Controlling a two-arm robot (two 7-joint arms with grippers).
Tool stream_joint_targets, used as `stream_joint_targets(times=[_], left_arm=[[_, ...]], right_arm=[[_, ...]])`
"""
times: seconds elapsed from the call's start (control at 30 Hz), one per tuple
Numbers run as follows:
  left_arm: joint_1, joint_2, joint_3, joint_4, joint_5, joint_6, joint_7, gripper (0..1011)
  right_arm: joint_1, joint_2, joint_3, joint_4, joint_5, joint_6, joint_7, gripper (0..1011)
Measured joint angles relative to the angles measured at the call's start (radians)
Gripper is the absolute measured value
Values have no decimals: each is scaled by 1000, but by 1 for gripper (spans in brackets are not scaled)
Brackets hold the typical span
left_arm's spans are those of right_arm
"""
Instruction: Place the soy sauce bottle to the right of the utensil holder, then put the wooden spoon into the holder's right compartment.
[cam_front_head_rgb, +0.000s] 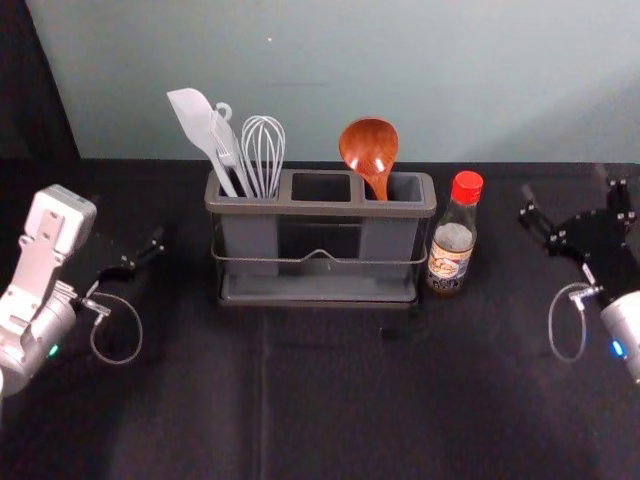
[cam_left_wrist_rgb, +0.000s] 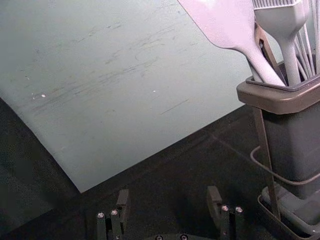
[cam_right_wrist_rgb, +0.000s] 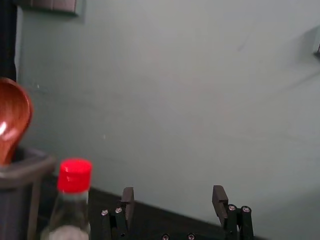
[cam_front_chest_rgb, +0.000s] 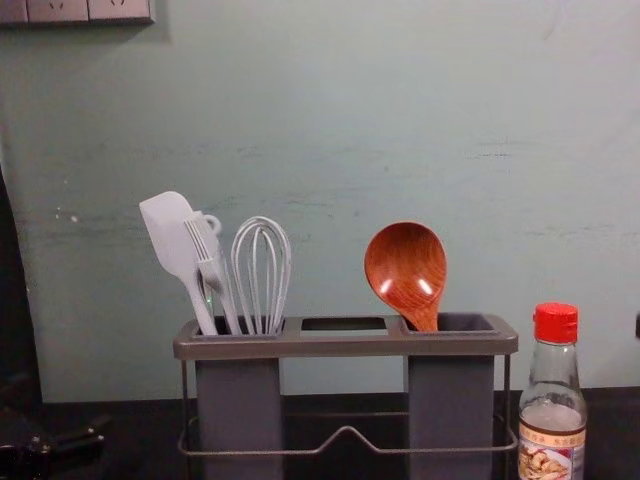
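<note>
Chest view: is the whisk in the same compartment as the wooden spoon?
No, the whisk stands in the holder's left compartment, the wooden spoon in its right one.

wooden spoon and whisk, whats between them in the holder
Between the wooden spoon and the whisk is the middle opening of the utensil holder, with no utensil standing in it, as the head and chest views show.

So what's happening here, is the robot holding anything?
Neither arm is handling anything: the left gripper is open out to the left of the holder, and the right gripper is open out beyond the bottle. The bottle stands upright just right of the holder, and the spoon leans in its right compartment, bowl up. Both placements look done. The whisk sits in the left compartment.
</note>
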Motion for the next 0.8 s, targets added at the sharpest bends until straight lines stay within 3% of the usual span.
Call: stream_joint_targets(times=[0.23, 0.5, 0.8], left_arm=[[0, 0, 0, 0, 0, 0, 0, 1000], [0, 0, 0, 0, 0, 0, 0, 1000], [0, 0, 0, 0, 0, 0, 0, 1000]], right_arm=[[3, -4, -9, 28, -19, 69, -21, 1003], [-2, -2, -18, -30, -47, 201, -50, 1002], [9, 8, -38, -36, -34, 216, -23, 1002]])
